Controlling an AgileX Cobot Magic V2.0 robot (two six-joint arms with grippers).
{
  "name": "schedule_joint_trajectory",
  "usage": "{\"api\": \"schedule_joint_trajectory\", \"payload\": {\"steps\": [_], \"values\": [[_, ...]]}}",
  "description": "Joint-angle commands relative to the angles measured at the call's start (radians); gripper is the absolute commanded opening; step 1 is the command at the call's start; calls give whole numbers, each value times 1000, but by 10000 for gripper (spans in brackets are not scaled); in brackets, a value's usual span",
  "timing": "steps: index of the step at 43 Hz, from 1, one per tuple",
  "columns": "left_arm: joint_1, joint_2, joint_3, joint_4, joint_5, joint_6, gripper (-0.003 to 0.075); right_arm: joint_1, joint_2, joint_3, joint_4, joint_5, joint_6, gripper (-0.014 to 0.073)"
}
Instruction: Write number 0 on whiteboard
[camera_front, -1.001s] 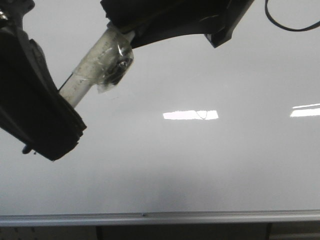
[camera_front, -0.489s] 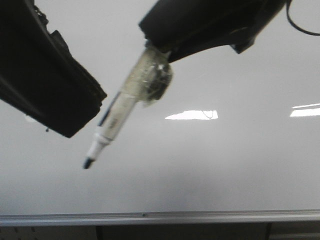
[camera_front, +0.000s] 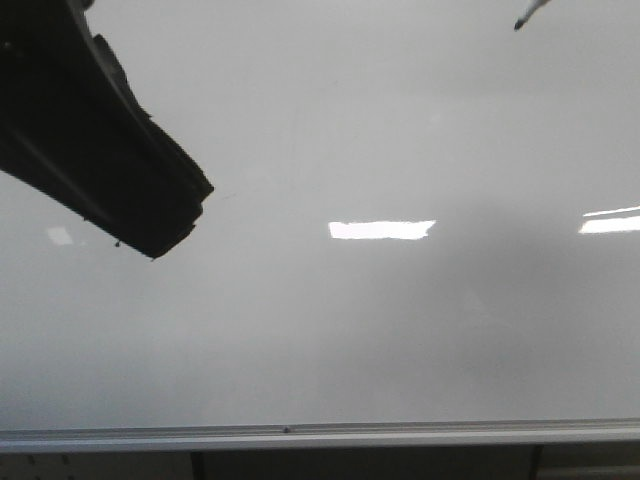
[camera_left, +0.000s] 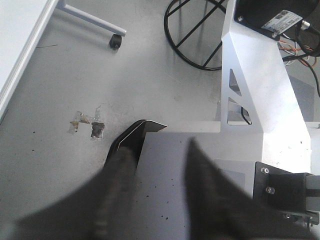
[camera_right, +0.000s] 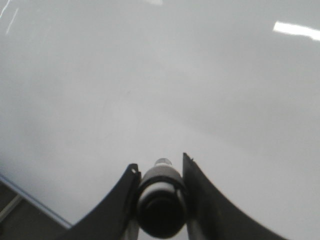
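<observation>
The whiteboard (camera_front: 330, 330) fills the front view, glossy pale grey, with a silver rail (camera_front: 320, 436) along its lower edge. I cannot make out the number 0 on it. My right gripper (camera_right: 159, 162) is shut on a marker (camera_right: 160, 187) that points at the whiteboard (camera_right: 150, 75), its tip off the surface. In the front view only the marker's dark tip (camera_front: 521, 22) shows, at the top right. A black part of my left arm (camera_front: 90, 150) hangs at the upper left. My left gripper (camera_left: 160, 147) is open with nothing in it, over the floor.
Two bright light reflections (camera_front: 382, 229) (camera_front: 610, 222) lie on the board. The left wrist view shows the grey floor (camera_left: 60, 90), the robot's metal base (camera_left: 250, 100), black cables (camera_left: 195, 35), a white panel edge (camera_left: 20, 35) and a castor (camera_left: 116, 41).
My right arm has carried the marker up and to the right, away from the board's middle, until only its tip shows. The black part of the left arm shifted slightly.
</observation>
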Motion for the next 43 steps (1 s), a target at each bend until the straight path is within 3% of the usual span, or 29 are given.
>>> {"api": "schedule_joint_trajectory", "payload": {"steps": [1, 7, 19, 34, 43], "values": [[-7, -29, -31, -51, -11, 2, -17, -6, -28, -29, 23, -98, -2, -60], [3, -29, -31, -51, -102, -14, -19, -6, -26, -29, 23, -97, -2, -60], [131, -134, 16, 92, -474, -321, -19, -6, 23, -30, 23, -132, 6, -60], [208, -374, 216, 100, -779, -322, -19, -5, 164, -56, 24, -229, 6, -60], [208, -422, 246, 102, -805, -322, -20, -5, 252, -161, 26, -196, 6, -60]]}}
